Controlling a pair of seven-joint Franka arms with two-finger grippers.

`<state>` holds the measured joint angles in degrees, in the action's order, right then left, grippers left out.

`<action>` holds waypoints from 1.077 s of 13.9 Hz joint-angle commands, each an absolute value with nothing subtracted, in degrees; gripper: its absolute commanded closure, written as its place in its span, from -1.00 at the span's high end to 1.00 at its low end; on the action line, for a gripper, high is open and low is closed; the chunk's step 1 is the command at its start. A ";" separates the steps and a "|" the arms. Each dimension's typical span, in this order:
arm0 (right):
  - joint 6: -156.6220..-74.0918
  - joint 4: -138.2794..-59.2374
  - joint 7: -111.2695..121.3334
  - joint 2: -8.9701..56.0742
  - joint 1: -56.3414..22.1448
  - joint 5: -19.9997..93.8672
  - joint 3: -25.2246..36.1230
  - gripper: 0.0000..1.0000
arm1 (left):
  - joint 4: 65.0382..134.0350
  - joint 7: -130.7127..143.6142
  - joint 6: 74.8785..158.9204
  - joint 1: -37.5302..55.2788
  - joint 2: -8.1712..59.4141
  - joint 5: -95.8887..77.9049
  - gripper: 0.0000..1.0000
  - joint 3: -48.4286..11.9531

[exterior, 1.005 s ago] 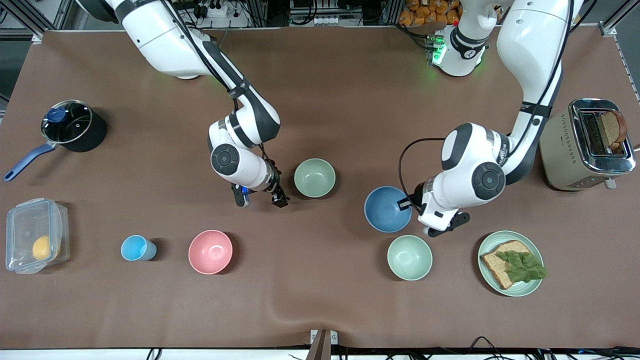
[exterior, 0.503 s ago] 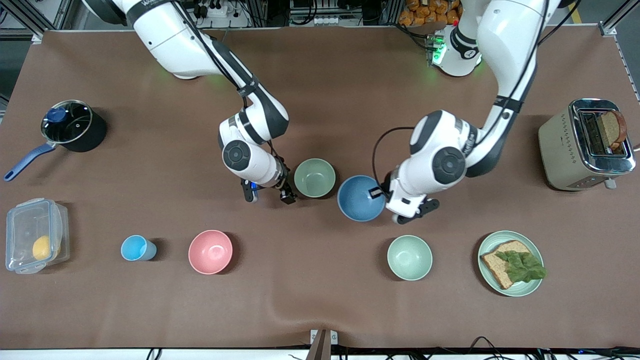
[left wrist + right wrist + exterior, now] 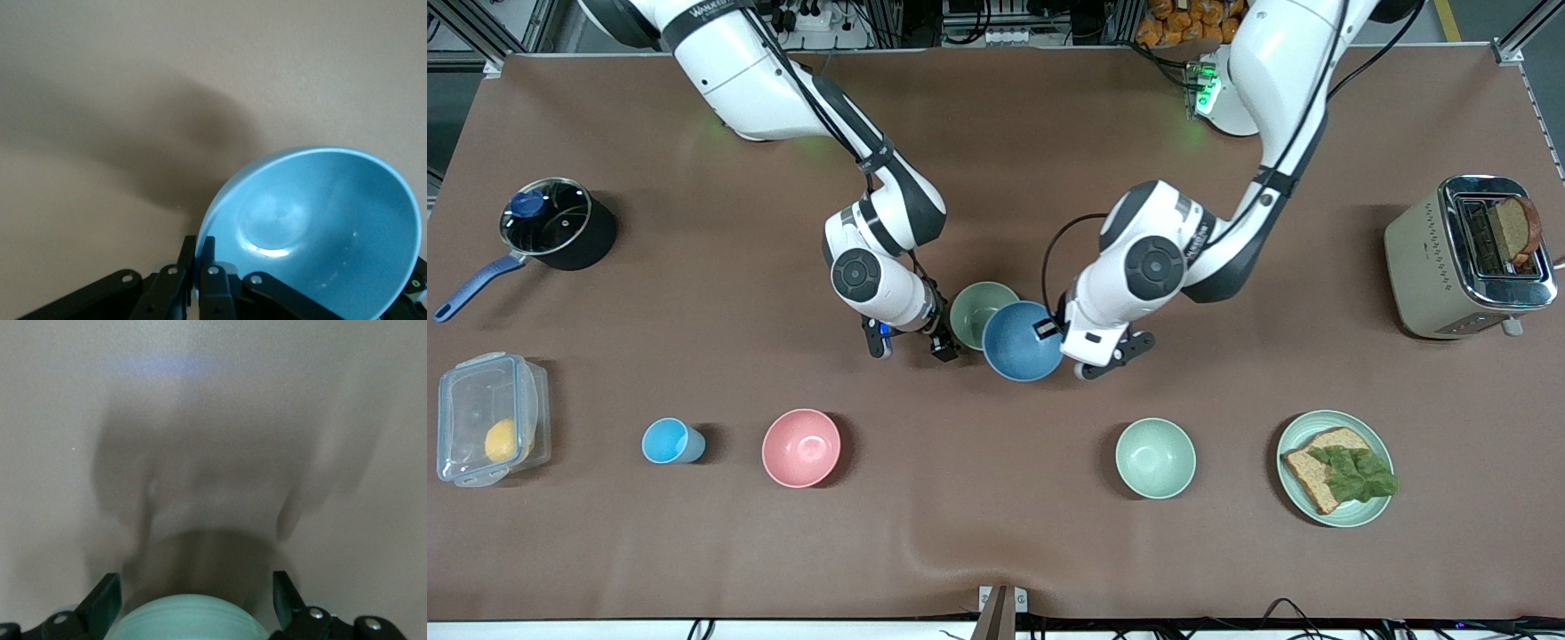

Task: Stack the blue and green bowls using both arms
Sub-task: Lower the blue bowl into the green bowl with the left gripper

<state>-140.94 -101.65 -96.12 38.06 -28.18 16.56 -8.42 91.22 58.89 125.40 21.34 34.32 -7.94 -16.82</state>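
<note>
The brown bench (image 3: pixel 996 533) carries everything here. Toward the left arm's end stands a toaster (image 3: pixel 1469 258) with a slice of bread in its slot; toward the right arm's end sit a black pot (image 3: pixel 560 222) and, nearer the front camera, a clear plastic box (image 3: pixel 489 418).

Near the middle, the blue bowl (image 3: pixel 1021 341) hangs tilted in the air, its rim overlapping the edge of the green bowl (image 3: pixel 978 313), which rests on the bench. The left tool (image 3: pixel 1049 331) is clamped tight on the blue bowl's rim, one finger inside and one outside, as the left wrist view shows (image 3: pixel 200 267). The right tool (image 3: pixel 911 342) has its fingers spread wide, just beside the green bowl and holding nothing; the bowl's curved wall (image 3: pixel 187 617) shows between them.

Nearer the front camera lie a plate (image 3: pixel 1336 511) with bread and lettuce, a paler green bowl (image 3: pixel 1155 458), a pink bowl (image 3: pixel 801 447) and a small blue cup (image 3: pixel 669 441).
</note>
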 commanded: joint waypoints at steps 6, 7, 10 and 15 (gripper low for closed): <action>-141.68 -101.43 -96.86 38.23 -28.21 17.40 -8.53 1.00 | 89.82 62.84 128.94 26.19 37.26 -8.53 -1.00 -16.17; -141.68 -101.43 -96.86 38.23 -28.21 17.40 -8.53 1.00 | 89.82 62.75 128.94 26.80 37.35 -8.53 -1.00 -16.17; -141.59 -101.43 -96.86 38.23 -28.21 17.40 -8.53 1.00 | 89.82 62.75 128.94 26.89 37.35 -8.61 -1.00 -16.17; -141.59 -101.51 -96.86 38.23 -28.30 17.40 -8.53 1.00 | 90.61 64.25 128.85 26.81 37.00 -8.44 -1.00 -16.26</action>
<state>-141.09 -101.64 -96.12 38.06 -28.19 16.61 -8.41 91.09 62.82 128.82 26.15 36.90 -7.94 -16.68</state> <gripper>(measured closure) 0.000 0.947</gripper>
